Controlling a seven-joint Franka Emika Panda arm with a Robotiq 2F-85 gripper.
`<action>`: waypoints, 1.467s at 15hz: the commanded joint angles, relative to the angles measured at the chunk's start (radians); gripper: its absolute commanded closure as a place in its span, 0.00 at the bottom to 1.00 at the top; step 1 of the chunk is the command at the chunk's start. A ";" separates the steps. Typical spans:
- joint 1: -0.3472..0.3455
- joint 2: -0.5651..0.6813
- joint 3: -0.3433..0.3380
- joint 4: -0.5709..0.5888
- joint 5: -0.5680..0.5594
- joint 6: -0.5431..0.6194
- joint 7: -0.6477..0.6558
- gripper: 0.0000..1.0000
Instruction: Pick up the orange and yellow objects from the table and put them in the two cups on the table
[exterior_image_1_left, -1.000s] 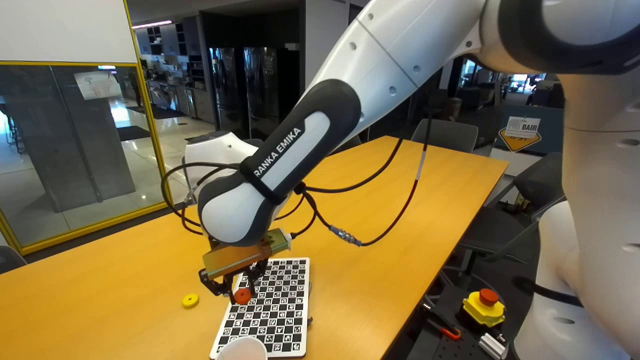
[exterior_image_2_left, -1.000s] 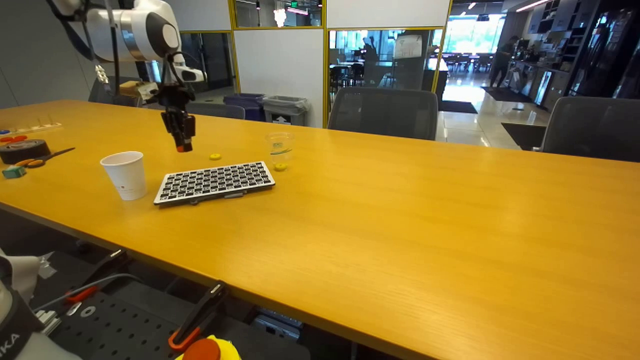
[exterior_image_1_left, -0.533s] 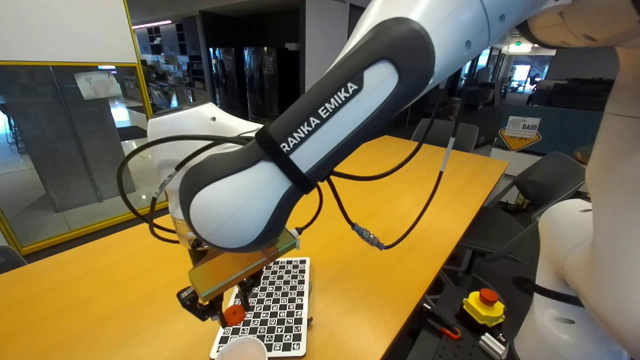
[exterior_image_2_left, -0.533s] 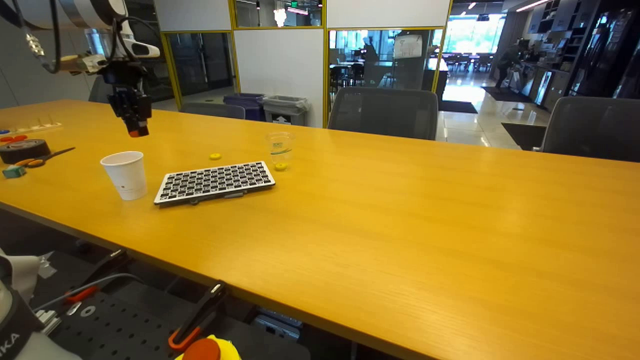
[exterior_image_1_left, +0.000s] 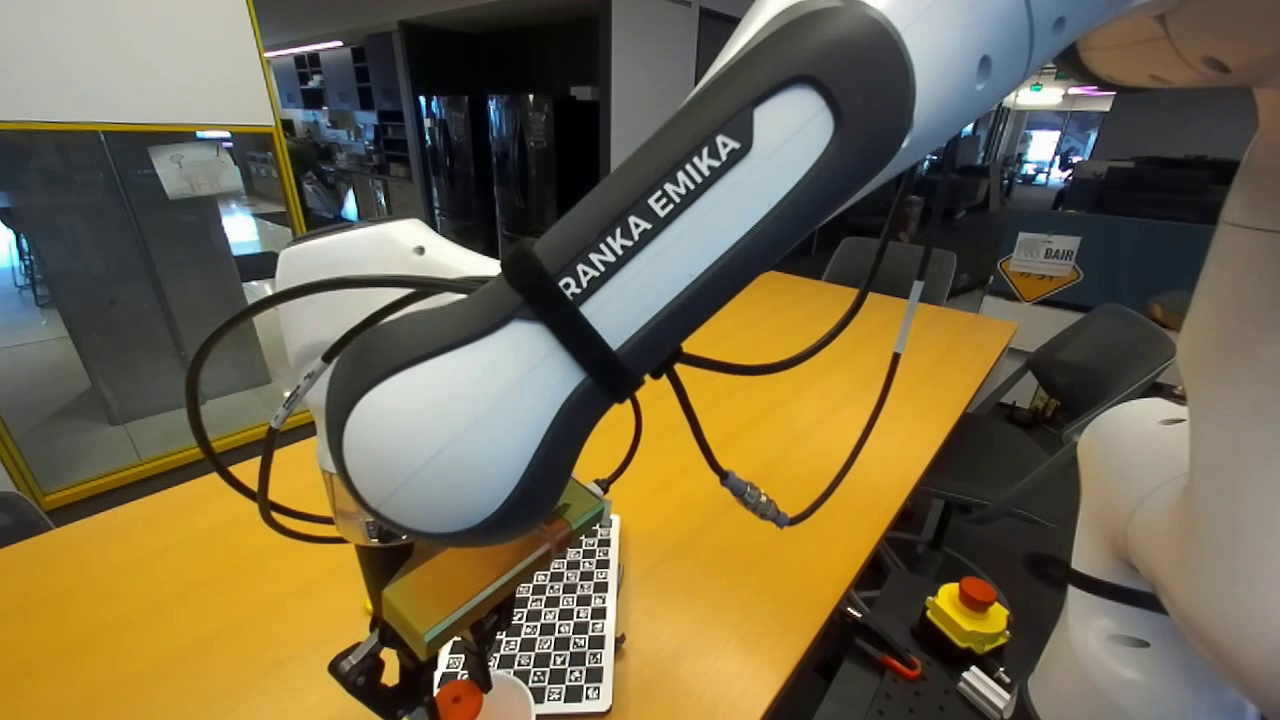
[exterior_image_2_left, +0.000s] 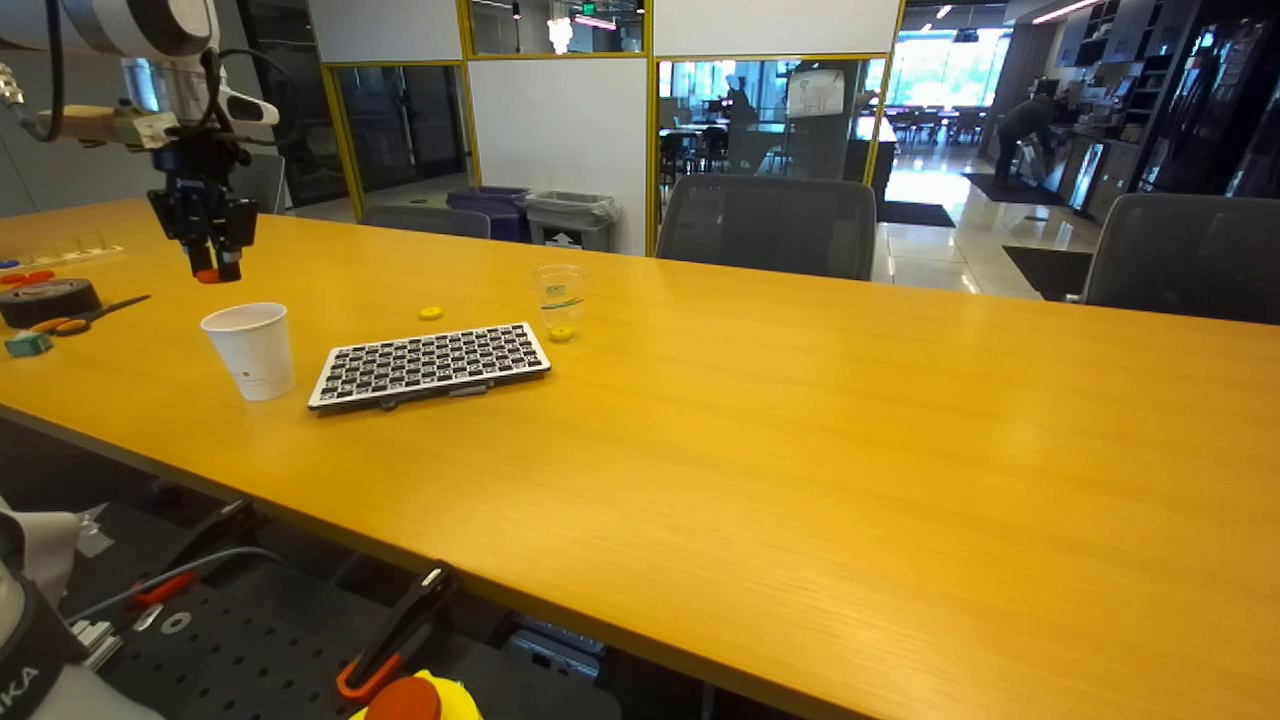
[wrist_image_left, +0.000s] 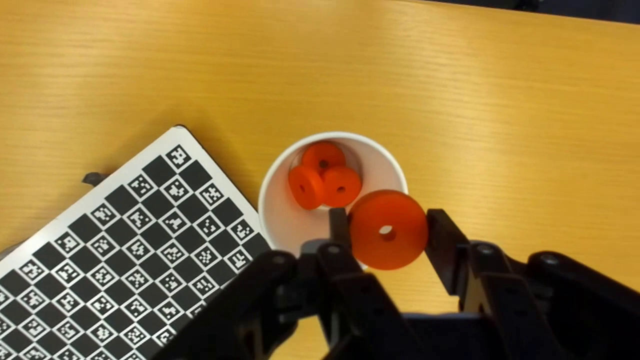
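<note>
My gripper (wrist_image_left: 386, 227) is shut on an orange disc (wrist_image_left: 385, 252), its fingers pressing the disc from two sides. The held disc hangs above and partly over the rim of the white cup (exterior_image_2_left: 250, 352). Inside that cup lie three orange discs (wrist_image_left: 324, 155), seen in the wrist view. In an exterior view the clear cup (exterior_image_2_left: 561, 288) stands beyond the mat, with a yellow disc (exterior_image_2_left: 562, 334) showing at its base. Another yellow disc (exterior_image_2_left: 430, 313) lies on the table (exterior_image_2_left: 800, 450) behind the mat.
A black-and-white checkered mat (exterior_image_2_left: 430, 363) lies right beside the white cup. At one end of the table are a black tape roll (exterior_image_2_left: 48, 301), scissors (exterior_image_2_left: 100, 312), a green block (exterior_image_2_left: 28, 343), red pieces (exterior_image_2_left: 28, 278) and a pegged strip (exterior_image_2_left: 90, 254).
My gripper has carried the orange disc away from over the mat's far side to the white cup. The cups, mat and yellow discs have not moved.
</note>
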 joint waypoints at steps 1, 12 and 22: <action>-0.032 -0.013 0.009 -0.025 0.051 0.008 -0.058 0.78; -0.076 0.028 0.010 -0.031 0.145 0.017 -0.204 0.78; -0.074 0.044 0.007 -0.028 0.160 0.027 -0.216 0.11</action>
